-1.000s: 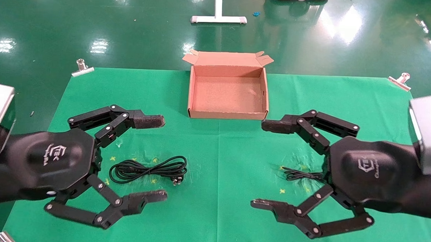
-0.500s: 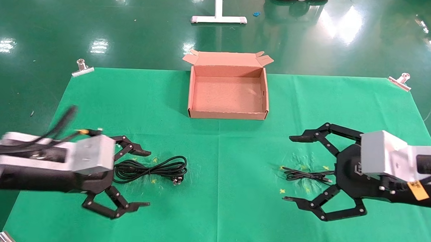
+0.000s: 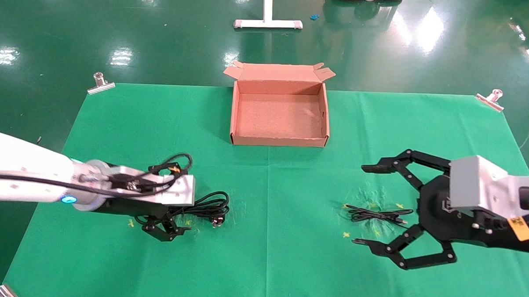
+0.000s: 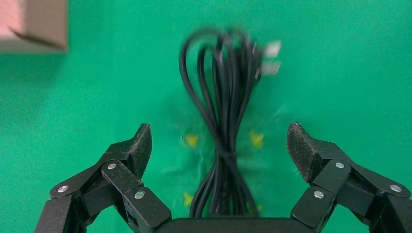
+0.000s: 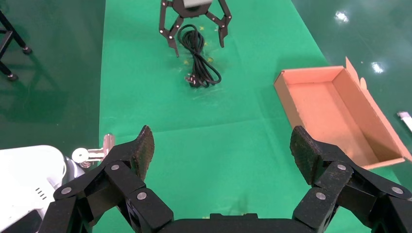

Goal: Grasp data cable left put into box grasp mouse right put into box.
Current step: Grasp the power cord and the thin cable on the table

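Green mat (image 3: 267,188) | left end effector (image 4: 218,150) astride — coiled cord (image 4: 223,111)

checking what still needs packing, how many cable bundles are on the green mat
2: a thick coiled cable between the open left gripper's jaws on the mat's left, and a thin wire bundle on the right by the right gripper.

Coiled black cable (image 3: 203,205) on green cloth, open brown box (image 3: 278,142) empty
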### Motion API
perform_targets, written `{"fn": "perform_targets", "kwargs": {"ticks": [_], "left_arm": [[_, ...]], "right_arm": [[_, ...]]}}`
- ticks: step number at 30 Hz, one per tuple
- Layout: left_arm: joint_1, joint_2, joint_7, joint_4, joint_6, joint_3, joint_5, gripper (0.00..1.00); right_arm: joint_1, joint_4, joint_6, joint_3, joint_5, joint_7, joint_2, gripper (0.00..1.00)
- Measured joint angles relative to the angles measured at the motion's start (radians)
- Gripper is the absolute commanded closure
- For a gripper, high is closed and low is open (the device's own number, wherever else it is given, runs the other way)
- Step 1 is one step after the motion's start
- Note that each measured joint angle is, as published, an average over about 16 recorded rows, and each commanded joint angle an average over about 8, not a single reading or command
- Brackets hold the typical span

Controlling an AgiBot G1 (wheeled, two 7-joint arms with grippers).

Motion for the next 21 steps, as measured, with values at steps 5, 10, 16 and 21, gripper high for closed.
{"fn": "perform_targets", "kwargs": {"ticks": [5,10,16,21], "left_arm": [[0.011,0.035,-0.039,0.001,-0.033,0.030,0.098,0.00],[0.015,0.055,-0.068,0.001,-0.052,0.043,0.152,0.00],[0.014,0.070,-0.093,0.001,-0.062,0.049,0.186,0.00],[0.011,0.079,-0.107,0.001,-0.064,0.053,0.205,0.00]], "right_arm": [[-0.008,0.000,0.002,0.002,0.002,0.002,0.011,0.00],[-0.016,0.000,0.007,0.005,0.004,0.002,0.019,0.00],[-0.021,0.001,0.012,0.003,-0.005,0.000,0.025,0.00],[-0.017,0.000,0.017,-0.015,-0.054,0.012,0.025,0.00]]}}
